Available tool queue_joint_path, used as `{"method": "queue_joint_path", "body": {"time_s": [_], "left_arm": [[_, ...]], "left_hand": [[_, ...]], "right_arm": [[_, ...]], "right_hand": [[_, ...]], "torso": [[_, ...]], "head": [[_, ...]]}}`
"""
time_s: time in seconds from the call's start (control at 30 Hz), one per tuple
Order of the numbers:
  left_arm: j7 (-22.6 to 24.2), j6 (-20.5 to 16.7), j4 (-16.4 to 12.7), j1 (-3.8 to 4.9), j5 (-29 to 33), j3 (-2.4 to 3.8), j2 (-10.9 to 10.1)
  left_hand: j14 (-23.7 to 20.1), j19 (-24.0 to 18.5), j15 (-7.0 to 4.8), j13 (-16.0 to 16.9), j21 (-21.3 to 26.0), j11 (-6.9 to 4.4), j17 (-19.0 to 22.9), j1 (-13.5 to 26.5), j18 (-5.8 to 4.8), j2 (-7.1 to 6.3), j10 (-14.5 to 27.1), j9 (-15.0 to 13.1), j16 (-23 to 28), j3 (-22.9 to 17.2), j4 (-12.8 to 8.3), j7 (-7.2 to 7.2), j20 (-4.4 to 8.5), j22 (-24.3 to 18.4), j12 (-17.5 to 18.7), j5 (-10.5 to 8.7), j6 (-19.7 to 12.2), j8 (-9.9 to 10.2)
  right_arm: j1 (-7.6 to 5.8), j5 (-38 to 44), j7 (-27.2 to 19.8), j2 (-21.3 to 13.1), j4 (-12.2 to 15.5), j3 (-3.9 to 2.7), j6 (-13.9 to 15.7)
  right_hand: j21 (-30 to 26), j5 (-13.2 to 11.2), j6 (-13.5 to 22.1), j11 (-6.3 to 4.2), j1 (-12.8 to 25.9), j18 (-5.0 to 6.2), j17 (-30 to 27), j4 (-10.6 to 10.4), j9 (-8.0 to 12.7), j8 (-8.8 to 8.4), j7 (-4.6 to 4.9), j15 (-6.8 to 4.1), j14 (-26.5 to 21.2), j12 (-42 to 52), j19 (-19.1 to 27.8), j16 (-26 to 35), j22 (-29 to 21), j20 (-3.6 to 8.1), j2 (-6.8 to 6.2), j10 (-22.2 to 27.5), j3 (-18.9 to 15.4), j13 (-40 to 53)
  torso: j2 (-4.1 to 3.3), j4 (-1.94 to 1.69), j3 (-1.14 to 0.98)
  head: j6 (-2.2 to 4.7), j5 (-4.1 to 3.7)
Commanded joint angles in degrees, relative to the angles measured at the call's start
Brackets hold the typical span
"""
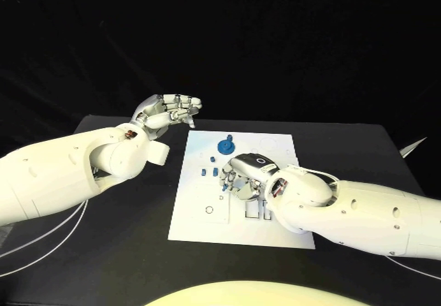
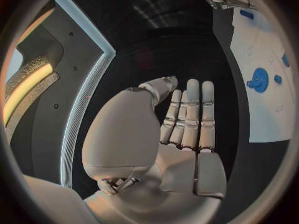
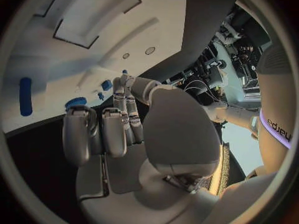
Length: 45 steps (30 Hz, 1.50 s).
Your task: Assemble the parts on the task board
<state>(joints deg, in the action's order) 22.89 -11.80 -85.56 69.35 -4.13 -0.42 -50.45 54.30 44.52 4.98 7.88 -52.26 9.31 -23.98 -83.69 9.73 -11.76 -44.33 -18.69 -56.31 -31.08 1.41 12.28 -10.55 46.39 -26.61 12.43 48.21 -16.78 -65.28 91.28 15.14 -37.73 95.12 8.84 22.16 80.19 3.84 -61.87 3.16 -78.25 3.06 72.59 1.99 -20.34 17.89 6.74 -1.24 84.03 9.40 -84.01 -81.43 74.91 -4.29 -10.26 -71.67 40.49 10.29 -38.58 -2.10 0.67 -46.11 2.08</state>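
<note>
Parts [image 1: 213,172] lying mid-board [image 1: 280,143]; right hand [image 1: 246,173] lowered over them, grip indeterminate. Left hand [image 1: 168,109] clear beyond far-left corner, flat, empty.

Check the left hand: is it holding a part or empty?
Empty. The left hand is held beside the task board, its fingers straight with nothing between them.

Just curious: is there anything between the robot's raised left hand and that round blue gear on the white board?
No, in the head view only bare black table and bare white board lie between the left hand and the blue gear.
</note>
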Motion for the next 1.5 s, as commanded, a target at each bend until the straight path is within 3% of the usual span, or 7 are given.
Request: {"method": "queue_joint_path", "body": {"time_s": [0.03,0.27,0.77,1.1,1.5], "left_arm": [[0.59,0.20,-0.03,0.05,0.57,0.05,0.21],[0.67,0.18,0.13,0.06,0.58,0.05,0.31],[0.60,0.29,0.31,0.06,0.60,0.05,0.36],[0.37,0.45,0.35,0.06,0.60,0.05,0.37],[0.60,0.16,0.35,0.06,0.60,0.05,0.42]], "left_hand": [[-0.40,-0.40,0.06,-0.08,0.31,0.20,0.09,0.29,0.67,0.10,0.21,0.08,-0.03,0.06,0.24,0.41,0.16,0.09,-0.27,0.18,-0.44,-0.14],[-0.47,-0.45,0.07,-0.09,0.34,0.21,0.11,0.29,0.67,0.12,0.20,0.08,0.00,0.04,0.24,0.40,0.15,0.08,-0.30,0.18,-0.42,-0.18],[-0.77,-0.69,0.08,-0.14,0.47,0.14,0.19,0.33,0.68,0.20,0.16,0.01,0.06,-0.04,0.18,0.20,0.08,0.08,-0.50,0.16,0.09,-0.68],[-0.86,-0.77,0.10,-0.20,0.54,0.16,0.22,0.46,0.69,0.07,0.32,0.07,0.05,0.04,0.18,0.25,0.05,0.07,-0.50,0.13,-0.08,-0.68],[-0.98,-0.86,0.11,-0.23,0.59,0.17,0.25,0.37,0.69,0.13,0.38,0.10,0.08,-0.06,0.10,0.26,0.04,0.08,-0.54,0.19,-0.14,-0.73]], "right_arm": [[0.29,1.20,0.19,0.43,-0.16,0.06,-1.54],[1.12,1.62,0.95,1.44,-0.62,0.22,-1.68],[1.51,2.25,1.88,1.92,-1.00,0.31,-2.34],[1.52,2.51,2.99,2.04,-1.27,0.35,-3.21],[1.52,2.60,3.07,2.35,-1.57,0.39,-2.78]], "right_hand": [[-0.38,-0.28,-0.31,-0.52,0.36,-0.89,-0.05,0.29,-0.04,0.20,0.01,-0.53,2.59,-0.21,-2.60,0.23,10.41,0.25,0.16,-0.98,-0.04,0.05],[-0.44,-0.30,-0.28,-0.51,0.39,-0.88,-0.16,0.34,-0.06,0.18,0.04,-0.53,2.56,-0.26,-2.58,0.28,10.39,0.25,0.20,-0.97,-0.01,0.06],[-0.51,-0.30,-0.23,-0.48,0.42,-0.87,-0.10,0.43,-0.08,0.14,0.07,-0.51,2.57,-0.32,-2.56,0.26,10.36,0.24,0.25,-0.97,0.05,0.06],[-0.47,-0.29,-0.21,-0.47,0.44,-0.88,-0.16,0.50,-0.09,0.13,0.09,-0.51,2.56,-0.36,-2.57,0.29,10.38,0.24,0.27,-0.97,0.08,0.07],[-0.53,-0.23,-0.18,-0.46,0.45,-0.86,-0.20,0.60,-0.11,0.11,0.10,-0.50,2.56,-0.41,-2.55,0.31,10.36,0.24,0.27,-0.98,0.11,0.08]], "torso": [[-0.04,0.00,-0.05],[-0.04,-0.04,-0.07],[0.01,-0.05,0.02],[0.02,0.05,0.05],[-0.04,0.01,-0.06]], "head": [[-0.32,0.37],[-0.83,1.01],[-1.55,1.07],[-1.41,1.21],[-1.28,1.04]]}}
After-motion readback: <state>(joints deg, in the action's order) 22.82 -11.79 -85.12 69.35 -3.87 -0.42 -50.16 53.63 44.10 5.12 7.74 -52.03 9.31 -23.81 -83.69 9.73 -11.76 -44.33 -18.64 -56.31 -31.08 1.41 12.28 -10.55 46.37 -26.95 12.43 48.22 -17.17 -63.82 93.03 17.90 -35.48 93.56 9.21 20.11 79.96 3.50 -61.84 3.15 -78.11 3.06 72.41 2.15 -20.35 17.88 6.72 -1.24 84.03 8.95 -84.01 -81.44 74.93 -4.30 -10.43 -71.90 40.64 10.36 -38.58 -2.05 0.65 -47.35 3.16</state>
